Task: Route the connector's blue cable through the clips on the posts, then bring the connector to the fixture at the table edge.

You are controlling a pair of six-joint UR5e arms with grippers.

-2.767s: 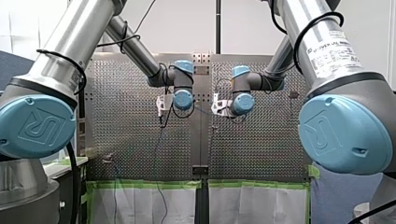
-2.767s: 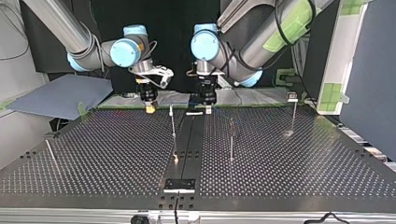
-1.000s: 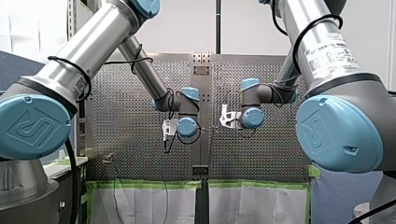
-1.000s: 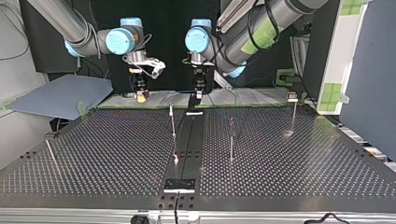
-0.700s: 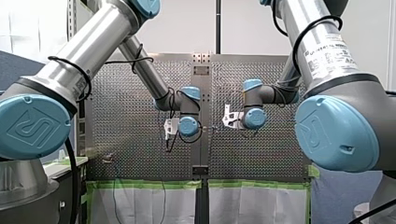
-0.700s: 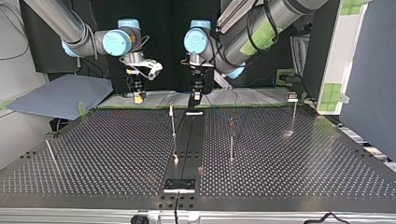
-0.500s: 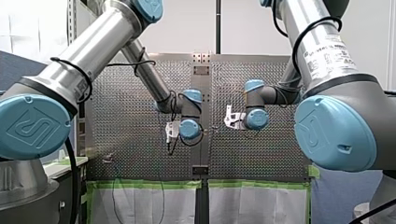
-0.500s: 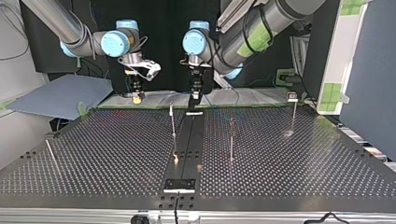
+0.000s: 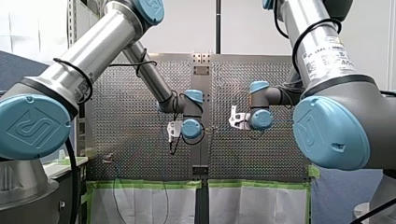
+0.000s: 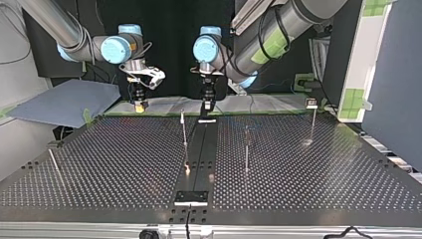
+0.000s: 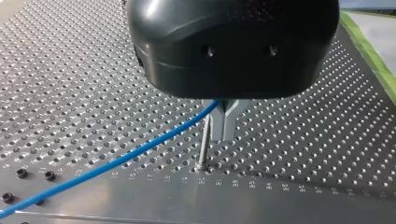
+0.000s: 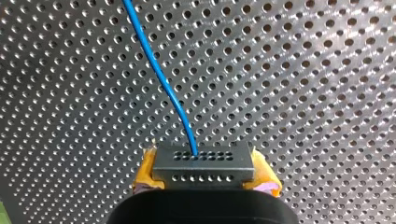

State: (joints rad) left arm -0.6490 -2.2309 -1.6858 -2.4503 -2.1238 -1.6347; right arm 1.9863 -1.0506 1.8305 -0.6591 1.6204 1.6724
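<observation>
Right wrist view: my right arm's jaws clamped the dark connector [image 12: 203, 161] between yellow pads [image 12: 147, 173], its blue cable [image 12: 159, 74] trailing ahead above the perforated bench [image 12: 303, 70]. In the left wrist view, my left arm's jaws pinched the cable just beside a thin post [image 11: 203, 144].

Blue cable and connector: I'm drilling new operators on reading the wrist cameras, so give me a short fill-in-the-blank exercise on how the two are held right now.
1. My right gripper grips the connector between pads coloured ____.
2. The cable leaving the connector is ____.
3. My left gripper has its jaws ____ on that cable.
4. Beside my left gripper a thin post stands on the ____ table.
Missing words: yellow; blue; shut; perforated.
</observation>
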